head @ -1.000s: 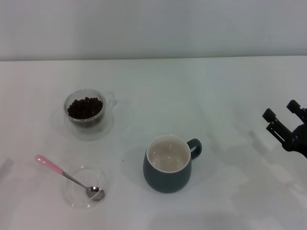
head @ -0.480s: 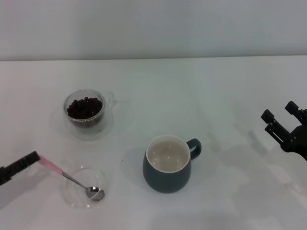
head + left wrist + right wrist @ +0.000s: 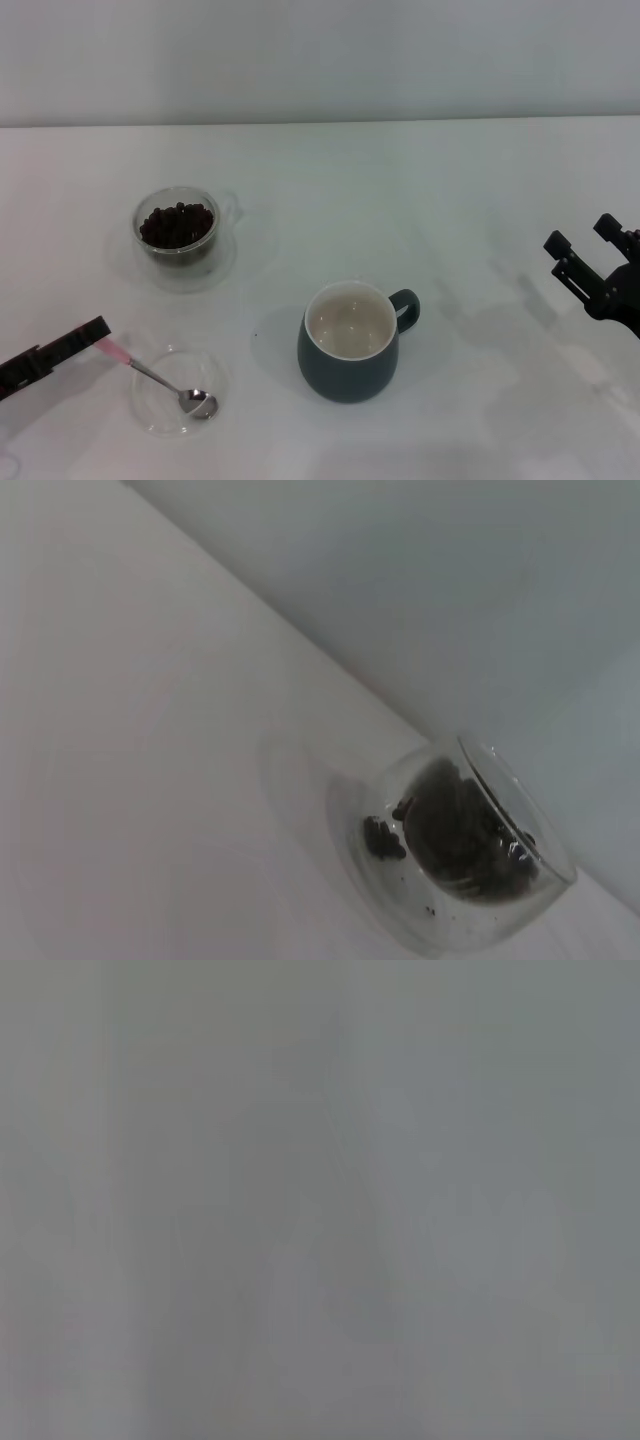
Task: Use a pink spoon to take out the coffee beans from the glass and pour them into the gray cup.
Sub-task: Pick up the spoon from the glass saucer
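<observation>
1. where the white table [image 3: 330,190] meets the robot's near-left side, the left gripper [image 3: 95,335] reaches in from the edge, its dark tip over the end of the pink spoon [image 3: 160,378]'s handle; whether its claw is wide, narrow or closed on the handle cannot be told from the head view.
2. the pink spoon lies tilted, its silver bowl resting in a shallow clear saucer [image 3: 150,410] and its pale handle sticking out over the rim toward the left gripper.
3. the glass [image 3: 178,231] stands upright farther back on the left, well apart from the spoon, with the coffee beans [image 3: 177,223] heaped inside it; the left wrist view shows the same glass [image 3: 462,852] and beans [image 3: 450,830] close up.
4. the gray cup [image 3: 350,342] stands near the middle, its cream inside looking bare, though that is hard to judge, its handle turned to the robot's right.
5. the right gripper [image 3: 590,252] hangs at the far right edge above the table, its claw spread wide, holding nothing.
</observation>
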`<state>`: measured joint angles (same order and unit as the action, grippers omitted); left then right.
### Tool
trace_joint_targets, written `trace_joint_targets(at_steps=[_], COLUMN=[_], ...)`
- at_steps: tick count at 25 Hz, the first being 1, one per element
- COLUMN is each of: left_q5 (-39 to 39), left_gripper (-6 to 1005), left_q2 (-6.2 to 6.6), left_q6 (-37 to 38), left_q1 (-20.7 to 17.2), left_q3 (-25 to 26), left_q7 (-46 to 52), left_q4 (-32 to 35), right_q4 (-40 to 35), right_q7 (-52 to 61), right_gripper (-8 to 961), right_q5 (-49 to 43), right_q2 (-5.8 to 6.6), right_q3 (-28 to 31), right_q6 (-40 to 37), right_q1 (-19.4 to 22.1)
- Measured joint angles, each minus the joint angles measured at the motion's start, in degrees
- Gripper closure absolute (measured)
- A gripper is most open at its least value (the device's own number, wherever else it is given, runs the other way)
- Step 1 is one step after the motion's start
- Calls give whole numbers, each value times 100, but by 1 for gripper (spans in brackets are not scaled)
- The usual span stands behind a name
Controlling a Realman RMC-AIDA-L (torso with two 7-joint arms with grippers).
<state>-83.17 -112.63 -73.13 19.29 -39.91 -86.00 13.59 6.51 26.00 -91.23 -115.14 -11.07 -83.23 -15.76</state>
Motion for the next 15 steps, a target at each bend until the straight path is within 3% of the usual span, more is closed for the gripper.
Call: trace_joint_targets(at_steps=[15], left_q5=[267], left_gripper=[138], left_q2=[-190], left_q6=[173], left_q1=[186], left_q3=[4], left_q7=[-10], left_q4=[18], right_q4=[-1], right_q7=[4], right_gripper=[168], right_q5=[0], right_q2=[0], right_q3=[0], right_q6=[18], right_q1=[10])
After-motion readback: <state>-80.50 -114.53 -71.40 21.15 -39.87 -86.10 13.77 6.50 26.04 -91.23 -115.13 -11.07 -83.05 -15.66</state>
